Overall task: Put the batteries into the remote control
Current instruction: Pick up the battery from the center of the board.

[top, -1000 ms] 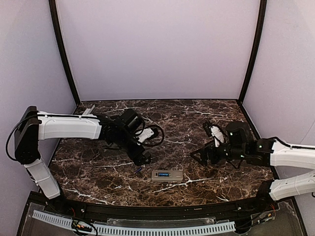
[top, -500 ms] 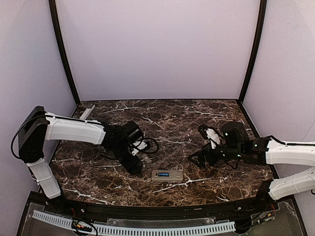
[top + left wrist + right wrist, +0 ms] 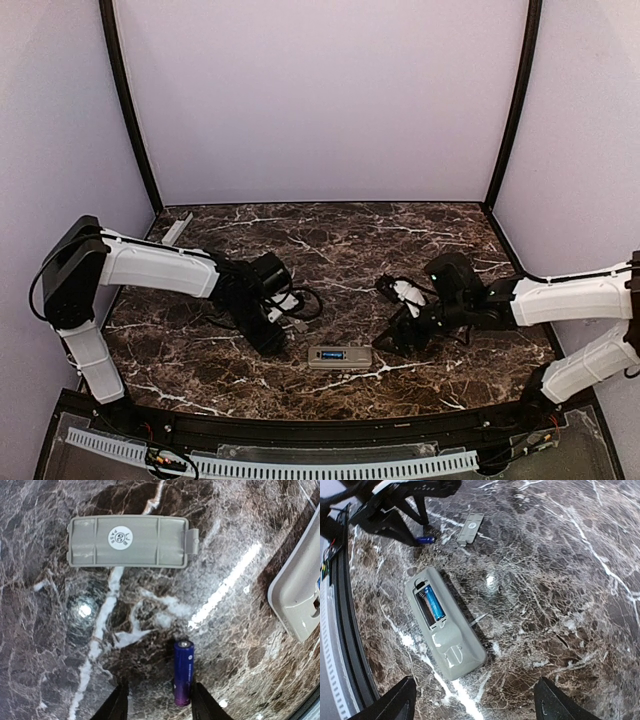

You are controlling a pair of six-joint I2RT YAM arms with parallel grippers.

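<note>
The left gripper (image 3: 160, 706) straddles a loose battery (image 3: 183, 679), jaws apart, not clamped.
The remote control (image 3: 451, 642) lies back-up on the marble table (image 3: 550, 555), a blue battery (image 3: 434, 603) seated in its open compartment; above it, the right gripper (image 3: 475, 702) hovers, fingers spread wide.

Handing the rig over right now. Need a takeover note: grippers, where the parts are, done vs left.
Left gripper: open, low over the table, jaws astride the loose battery, not clamped on it.
Right gripper: open, empty, above the remote control.
Remote control: lying back up near the table's front edge, compartment open. The grey cover lies on the table apart from it.
Done: cover off, first battery in the compartment.
Left: grip the loose battery and seat it in the free slot beside the first; probably refit the cover afterwards.
</note>
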